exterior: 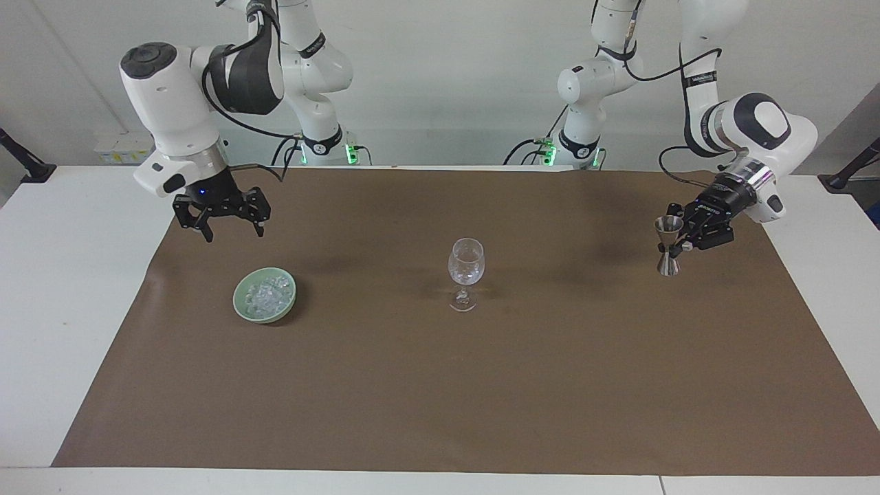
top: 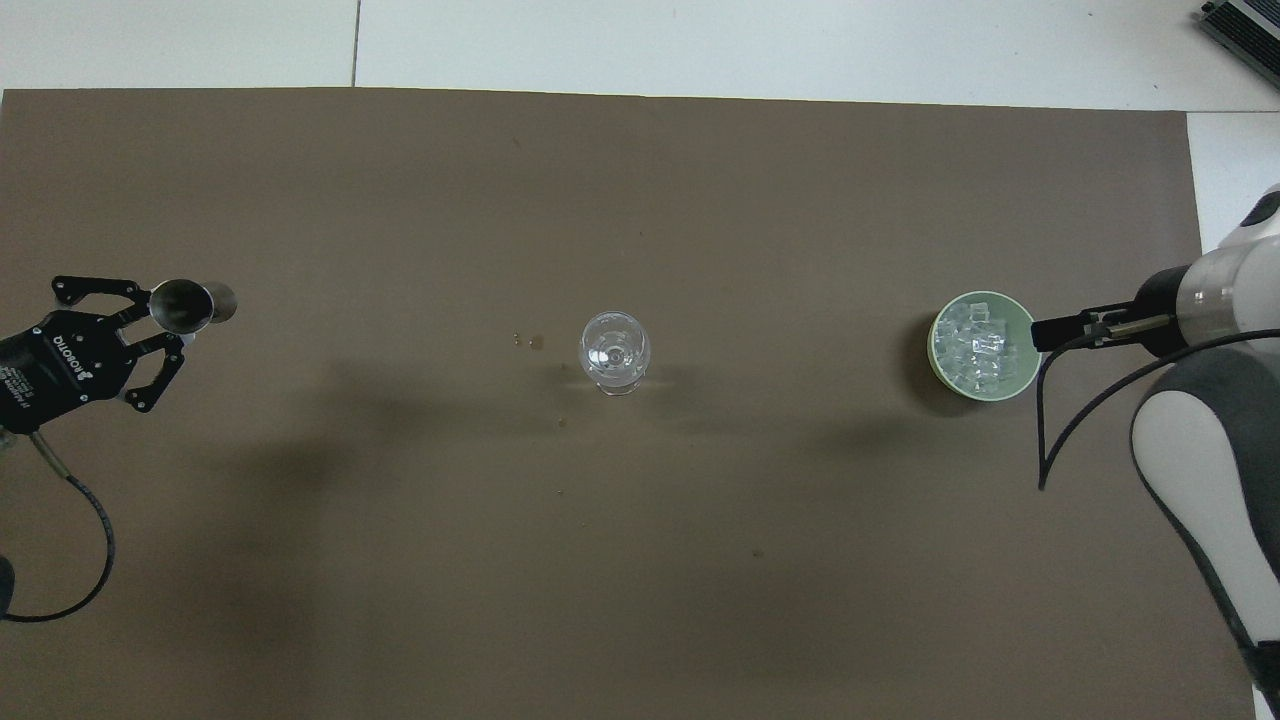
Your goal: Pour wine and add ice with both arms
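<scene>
Left gripper clamps jigger upright – right gripper spread above ice.

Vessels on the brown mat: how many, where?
3. Clear stemmed wine glass at mid-mat. Pale green bowl of ice chunks toward the right arm's end. Steel double-cone jigger upright toward the left arm's end, gripped by the left gripper. None seems hidden.

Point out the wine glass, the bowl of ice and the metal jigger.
wine glass (exterior: 466, 262), facing view, on its bowl.
green bowl (top: 1033, 368), overhead view, on its rim toward the right arm's end.
ice (top: 975, 347), overhead view, on the heap's middle.
jigger (exterior: 667, 263), facing view, on its lower cone.
</scene>
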